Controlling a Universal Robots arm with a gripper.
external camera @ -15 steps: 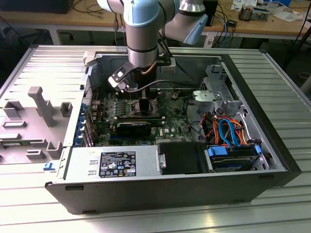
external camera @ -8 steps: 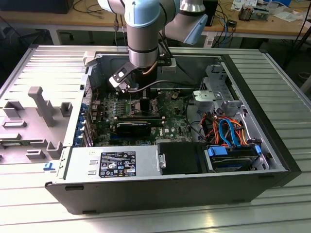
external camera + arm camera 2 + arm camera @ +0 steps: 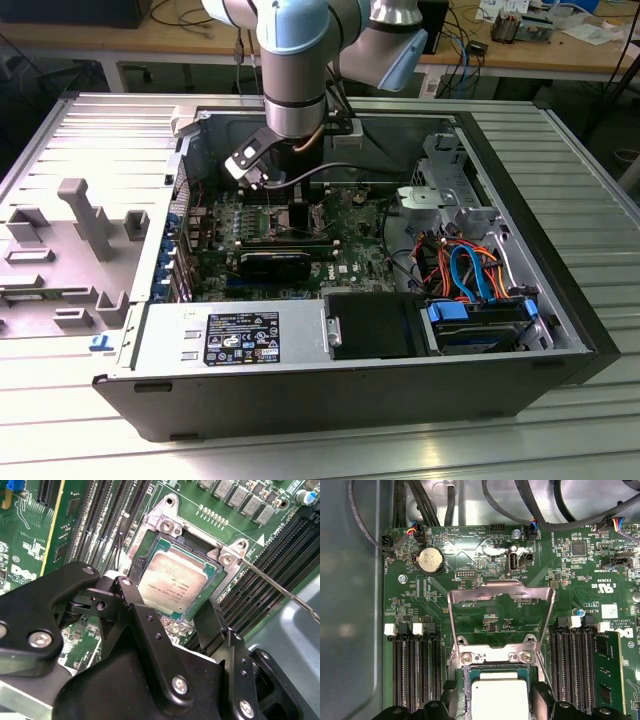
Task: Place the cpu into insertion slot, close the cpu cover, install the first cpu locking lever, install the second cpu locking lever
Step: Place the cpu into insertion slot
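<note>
Exterior view, case: the dark computer case (image 3: 300, 400) lies open on the ribbed metal worktop (image 3: 570, 160), with its near wall closest to the camera.
Exterior view, power supply: the grey box (image 3: 170, 335) sits just behind that wall.
Exterior view, arm: the arm (image 3: 295, 70) reaches down into the case over the green motherboard (image 3: 355, 235).
Exterior view, end effector: the end effector (image 3: 296, 195) is low over the board, toward the case's far side.
Second wrist view, end effector: the black end effector (image 3: 167, 605) is spread wide, one finger on each side of the socket.
Second wrist view, cpu: the cpu (image 3: 172, 582) lies flat in the insertion slot (image 3: 150, 545) with its silvery top up. It is between the fingers (image 3: 137, 605) and neither finger grips it.
Second wrist view, locking lever: the thin locking lever (image 3: 272, 586) runs out from a socket corner across the memory slots (image 3: 270, 560).
First wrist view, end effector: the end effector (image 3: 495, 705) straddles the socket.
First wrist view, cpu: the cpu (image 3: 500, 695) sits in the insertion slot (image 3: 466, 680), between the two fingers.
First wrist view, cpu cover: the cpu cover (image 3: 501, 586) is swung up and open on its hinge, beyond the cpu as seen from the end effector.
First wrist view, board: the memory slots (image 3: 415, 670) flank the socket, and a coin battery (image 3: 430, 561) lies well beyond the cover.
</note>
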